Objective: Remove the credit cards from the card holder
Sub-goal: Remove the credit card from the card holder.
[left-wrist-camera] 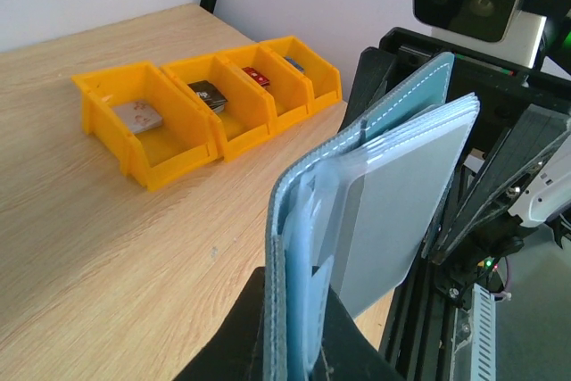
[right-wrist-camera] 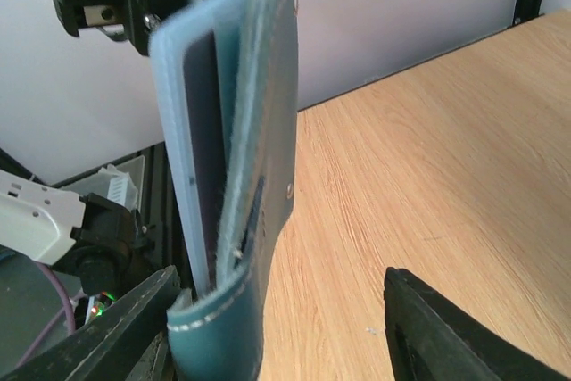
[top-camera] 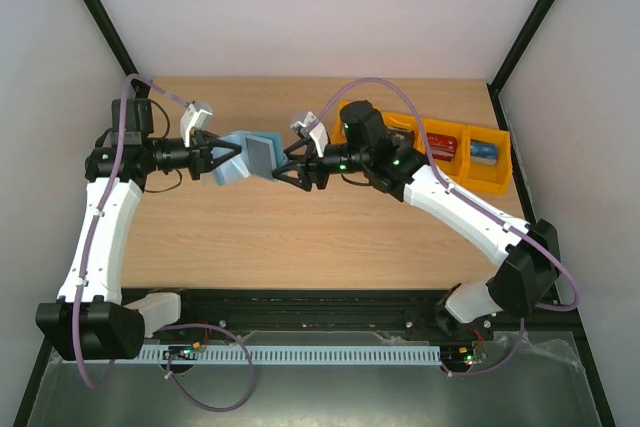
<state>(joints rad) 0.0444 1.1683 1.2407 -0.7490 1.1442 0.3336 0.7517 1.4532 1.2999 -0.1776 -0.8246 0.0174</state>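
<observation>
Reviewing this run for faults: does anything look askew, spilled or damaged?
Nothing stands out. The left gripper holds the card holder aloft, a grey card tucked in its pocket; other cards lie in the orange bins.

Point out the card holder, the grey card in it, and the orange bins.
card holder (right-wrist-camera: 272, 86): right wrist view, teal outer cover.
grey card (top-camera: 261, 155): top view, its face.
orange bins (left-wrist-camera: 178, 162): left wrist view, nearest bin's front wall.

Both arms bend inward with forearms level, so the two hands face each other fingertip to fingertip. The left hand (top-camera: 225, 159) is clamped on the card holder (top-camera: 232, 174). Opposite it, the right hand (top-camera: 283, 167) has its fingers (right-wrist-camera: 446, 336) spread wide.
</observation>
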